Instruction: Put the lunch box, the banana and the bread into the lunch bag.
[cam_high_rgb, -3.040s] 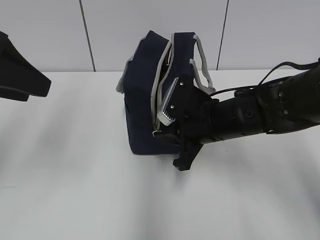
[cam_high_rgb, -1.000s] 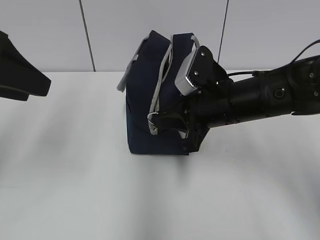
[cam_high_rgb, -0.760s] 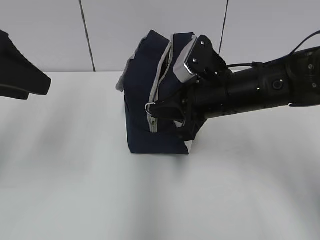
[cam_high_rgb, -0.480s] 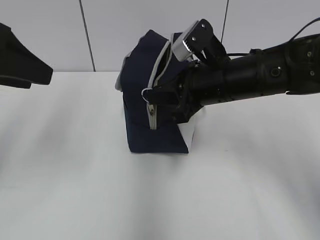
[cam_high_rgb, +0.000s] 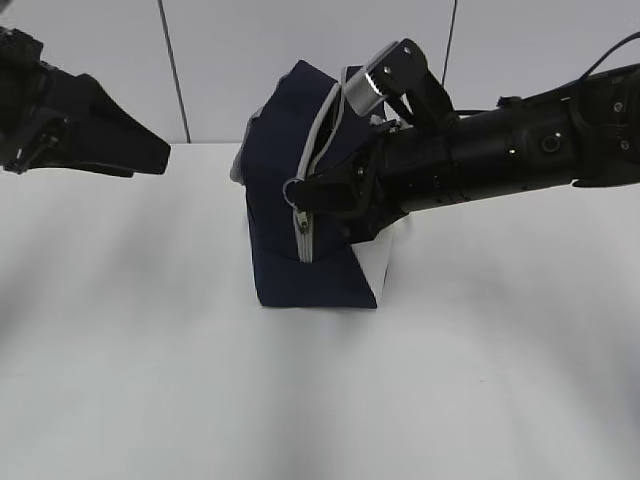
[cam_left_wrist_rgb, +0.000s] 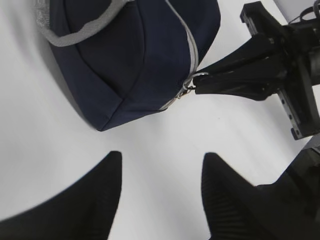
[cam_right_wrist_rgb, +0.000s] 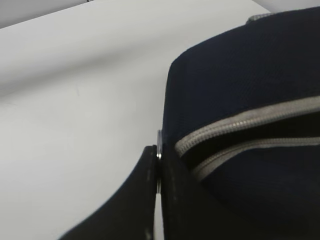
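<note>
The dark navy lunch bag (cam_high_rgb: 285, 200) stands at the middle of the white table, with a white lower side panel (cam_high_rgb: 372, 262) and grey handles. It also shows in the left wrist view (cam_left_wrist_rgb: 130, 55) and the right wrist view (cam_right_wrist_rgb: 250, 90). My right gripper (cam_high_rgb: 305, 195) is shut on the zipper's ring pull (cam_left_wrist_rgb: 192, 82) at the bag's front face; the ring (cam_right_wrist_rgb: 159, 145) is pinched between its jaws. The zipper (cam_right_wrist_rgb: 240, 130) is partly open. My left gripper (cam_left_wrist_rgb: 161, 160) is open and empty over the table to the left of the bag. The lunch box, banana and bread are out of view.
The left arm (cam_high_rgb: 70, 130) hangs at the upper left of the exterior view. The right arm (cam_high_rgb: 520, 150) stretches in from the right. A white wall stands behind the table.
My right gripper has risen along the bag's front with the ring pull. The left arm has moved in to the right, toward the bag.
</note>
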